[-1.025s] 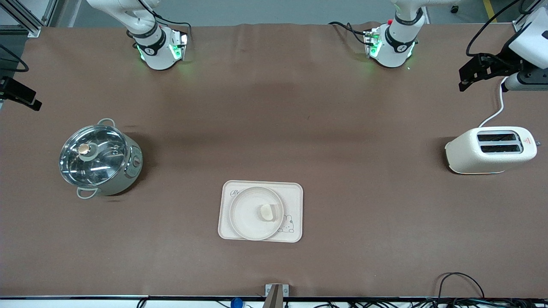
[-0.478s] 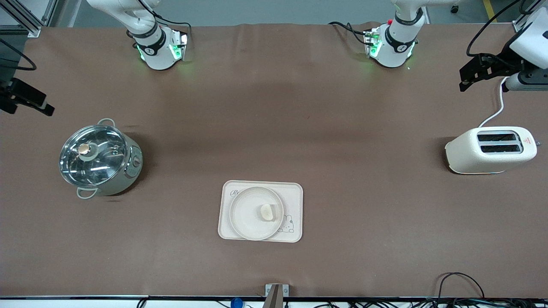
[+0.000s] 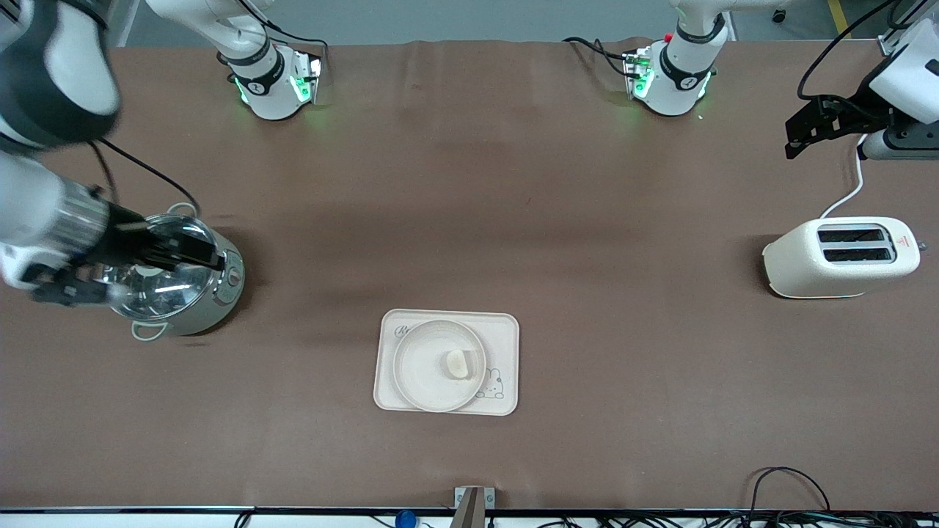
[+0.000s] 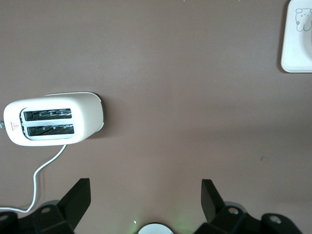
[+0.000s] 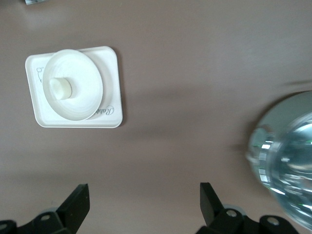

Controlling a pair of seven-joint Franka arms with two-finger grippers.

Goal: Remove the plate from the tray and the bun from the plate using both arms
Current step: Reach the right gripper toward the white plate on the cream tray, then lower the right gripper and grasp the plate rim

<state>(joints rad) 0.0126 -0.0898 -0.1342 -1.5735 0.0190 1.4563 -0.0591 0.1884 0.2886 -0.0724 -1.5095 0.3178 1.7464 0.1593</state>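
One bun [image 3: 457,363] lay on the plate [image 3: 425,381], off-centre toward the left arm's end of the table, and the plate sat on a rectangular tray [image 3: 506,334] with a rabbit drawing, nearest the front camera at mid-table. The right wrist view showed the same stack: bun [image 5: 61,88] on plate [image 5: 85,100] on tray [image 5: 113,78].

Farther from the camera, toward the right arm's end, stood a steel pot [image 3: 220,293] with a glass lid closed on it; its contents could not be made out. The right gripper [image 3: 202,257] hung over that lid, its fingers [image 5: 78,202] spread wide apart and holding nothing, the pot [image 5: 287,165] showing at the edge of its wrist view.

Toward the left arm's end stood a white toaster [image 3: 840,258], both slots dark. Farther still, the left gripper [image 3: 796,139] hovered over the table near the toaster's cord, fingers [image 4: 78,195] wide apart and empty, with the toaster [image 4: 53,119] and a corner of the tray [image 4: 297,39] in its wrist view.
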